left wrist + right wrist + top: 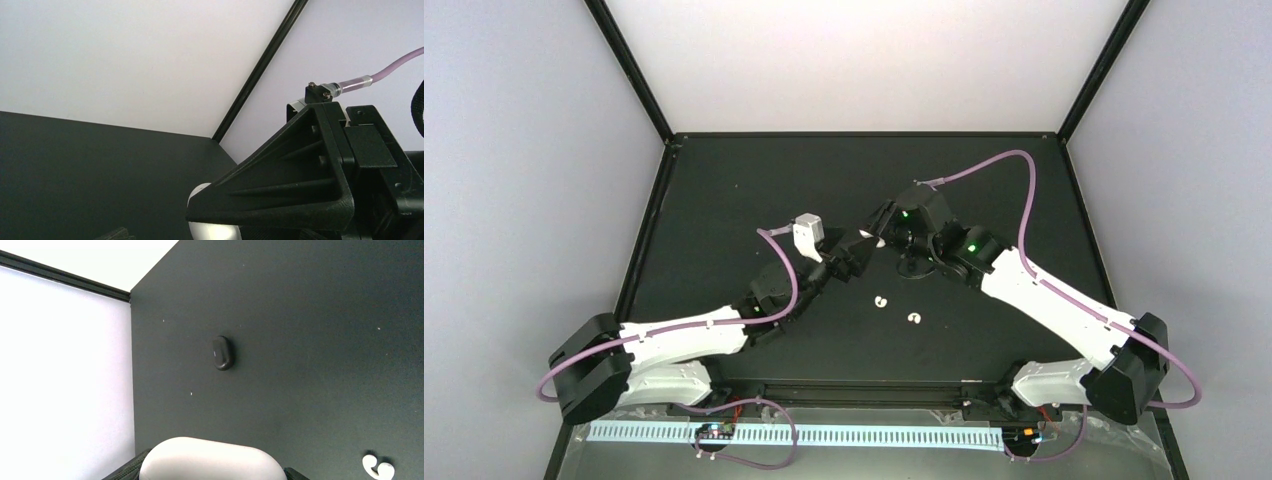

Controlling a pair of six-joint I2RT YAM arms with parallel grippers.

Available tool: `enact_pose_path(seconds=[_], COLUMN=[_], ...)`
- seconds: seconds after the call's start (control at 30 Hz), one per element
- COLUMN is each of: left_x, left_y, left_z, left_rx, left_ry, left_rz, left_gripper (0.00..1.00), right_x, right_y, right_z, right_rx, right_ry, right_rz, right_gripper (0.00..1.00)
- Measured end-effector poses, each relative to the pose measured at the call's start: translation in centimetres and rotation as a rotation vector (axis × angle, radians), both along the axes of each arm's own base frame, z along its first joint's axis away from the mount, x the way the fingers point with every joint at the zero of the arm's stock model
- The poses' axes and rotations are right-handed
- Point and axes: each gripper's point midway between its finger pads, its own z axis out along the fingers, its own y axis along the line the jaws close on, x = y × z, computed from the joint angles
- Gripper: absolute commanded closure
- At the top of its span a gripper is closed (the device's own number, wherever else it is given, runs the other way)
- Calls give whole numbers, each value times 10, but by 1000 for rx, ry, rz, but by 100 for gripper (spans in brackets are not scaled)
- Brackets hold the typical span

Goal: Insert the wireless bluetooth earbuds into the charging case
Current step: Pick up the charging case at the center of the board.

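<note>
Right gripper (877, 234): its jaws look shut on the charging case (210, 460) and seem to hold it up off the table (724, 180).
Left gripper (856, 256): its tip is just beside the case. I cannot tell if its jaws are wide or narrow.
Charging case: white, smooth and round, between the two gripper tips. I cannot tell if its lid is open.
White earbuds: two tiny curly ones (881, 301) (914, 319) lie near each other on the table, closer to the arm bases. Nothing touches them.
Black object (222, 353): one lies alone on the table.
Slip risk: the round case could pop out if the left gripper pushes it.
Bump risk: the two grippers are very close and could knock together.
Flick risk: the earbuds are so small that a finger could flick one away.
Hiding risk: black on a black table is easy to miss.
</note>
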Motion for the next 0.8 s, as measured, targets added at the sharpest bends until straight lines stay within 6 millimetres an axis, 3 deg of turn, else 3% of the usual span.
enact_pose_path(seconds=[0.43,0.8], left_x=[-6,3], left_y=[14,0], left_z=[-13,-20], left_rx=[-37,-32], left_ry=[44,53], left_rz=[17,15], left_gripper=[12,18], right_x=[-1,-5], right_y=[-3,0], right_z=[8,22], right_rx=[19,58], right_ry=[-13,-26], right_rz=[2,26], right_gripper=[44,44])
